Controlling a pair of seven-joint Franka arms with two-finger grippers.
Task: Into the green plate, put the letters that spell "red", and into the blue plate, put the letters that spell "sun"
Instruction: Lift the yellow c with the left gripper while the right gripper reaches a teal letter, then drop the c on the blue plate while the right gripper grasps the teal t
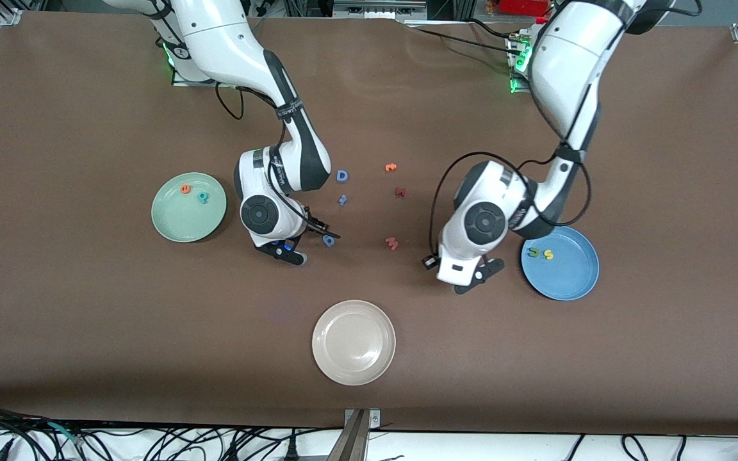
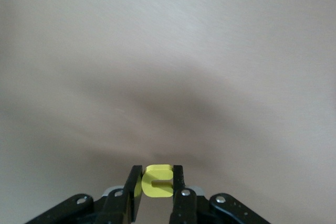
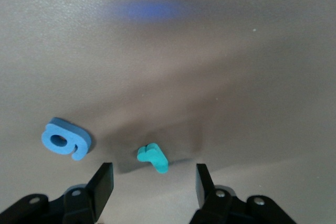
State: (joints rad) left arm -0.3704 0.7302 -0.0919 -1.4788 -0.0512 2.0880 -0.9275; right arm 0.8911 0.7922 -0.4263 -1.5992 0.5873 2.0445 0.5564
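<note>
My left gripper (image 2: 157,170) is shut on the yellow "u"/"n" letter (image 2: 157,183), pinched edgewise between both fingers. In the front view this gripper (image 1: 479,274) sits low over bare table beside the blue plate (image 1: 567,282). That plate holds a dark green letter (image 1: 533,252) and the yellow "s" (image 1: 547,255). My right gripper (image 3: 153,174) is open, low over the table, with the thin teal "r" (image 3: 154,157) lying just ahead of its fingers. In the front view the right hand (image 1: 287,251) hides the "r". The green plate (image 1: 180,224) holds the orange "e" (image 1: 184,189) and the teal "d" (image 1: 203,197).
A blue letter (image 3: 66,138) lies close beside the teal "r", also seen in the front view (image 1: 328,240). Mid-table lie the blue "D" (image 1: 342,175), a small blue letter (image 1: 343,200), the orange "t" (image 1: 391,168), a dark red letter (image 1: 400,191) and the pink "w" (image 1: 392,243). The beige plate (image 1: 353,365) sits nearest the front camera.
</note>
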